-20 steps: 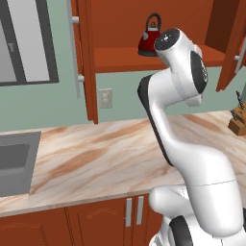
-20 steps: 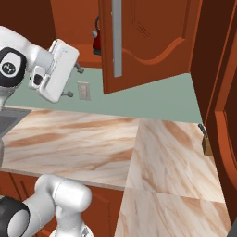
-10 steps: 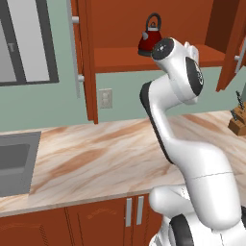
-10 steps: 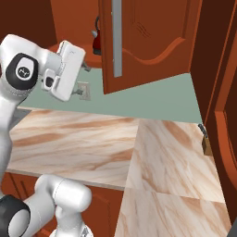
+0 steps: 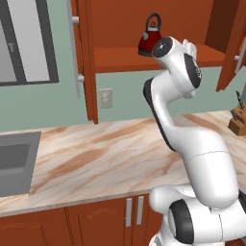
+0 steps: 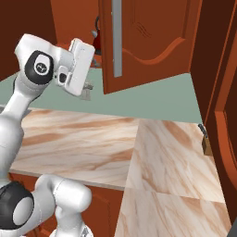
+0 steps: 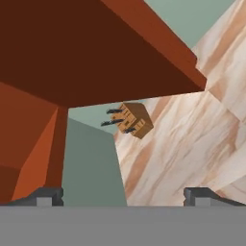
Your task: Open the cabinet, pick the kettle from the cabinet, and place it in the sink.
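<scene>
The cabinet [image 5: 120, 58] on the wall stands open, with its doors swung out to either side [image 6: 148, 41]. On its shelf sits the dark red kettle [image 5: 150, 38] with a black arched handle; a sliver of the kettle [image 6: 96, 42] also shows past a door's edge. My arm's wrist [image 5: 166, 48] is raised to shelf height, just right of and below the kettle. My gripper [image 7: 124, 196] is open, its fingertips [image 7: 48, 194] far apart with nothing between them. It faces the cabinet's underside and the counter. The sink [image 5: 14, 161] is at the far left.
A knife block [image 5: 238, 120] stands at the counter's right end, also seen from the hand [image 7: 132, 119]. A wall outlet [image 5: 105, 98] sits below the cabinet. A window [image 5: 26, 43] is above the sink. Low cabinets [image 5: 96, 223] run under the marbled counter [image 5: 105, 153].
The arm has moved, and its hand has swung sideways and closer to the cabinet shelf beside the kettle. The jaws have stayed open. The kettle has not moved.
</scene>
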{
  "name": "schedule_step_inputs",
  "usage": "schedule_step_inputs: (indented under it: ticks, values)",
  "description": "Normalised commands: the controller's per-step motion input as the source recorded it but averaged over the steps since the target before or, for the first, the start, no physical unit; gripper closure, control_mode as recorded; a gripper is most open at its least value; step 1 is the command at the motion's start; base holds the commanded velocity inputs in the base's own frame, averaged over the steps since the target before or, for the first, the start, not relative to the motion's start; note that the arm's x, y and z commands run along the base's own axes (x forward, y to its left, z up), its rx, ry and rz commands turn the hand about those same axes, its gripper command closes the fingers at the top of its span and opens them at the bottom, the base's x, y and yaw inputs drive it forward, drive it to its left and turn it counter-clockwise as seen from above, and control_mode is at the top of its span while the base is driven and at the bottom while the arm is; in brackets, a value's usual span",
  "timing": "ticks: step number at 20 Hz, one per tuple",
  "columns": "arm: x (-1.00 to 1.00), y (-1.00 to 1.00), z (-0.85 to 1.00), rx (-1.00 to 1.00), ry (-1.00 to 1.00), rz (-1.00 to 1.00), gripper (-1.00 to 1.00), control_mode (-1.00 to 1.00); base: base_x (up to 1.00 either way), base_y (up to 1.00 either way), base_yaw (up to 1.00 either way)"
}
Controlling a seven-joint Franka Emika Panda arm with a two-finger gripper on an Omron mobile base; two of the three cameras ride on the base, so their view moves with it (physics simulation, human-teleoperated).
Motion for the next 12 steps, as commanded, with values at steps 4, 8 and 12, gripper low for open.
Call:
schedule_step_inputs:
  ticks: [4,8,12]
  values:
    - [0.44,-0.20,0.06,0.00,0.01,-0.10,-1.00,-1.00,0.00,0.00,0.00]
    - [0.46,-0.23,0.03,0.00,0.01,-0.10,-1.00,-1.00,0.00,0.00,0.00]
    - [0.45,-0.23,0.01,0.00,0.02,-0.12,-1.00,-1.00,0.00,0.00,0.00]
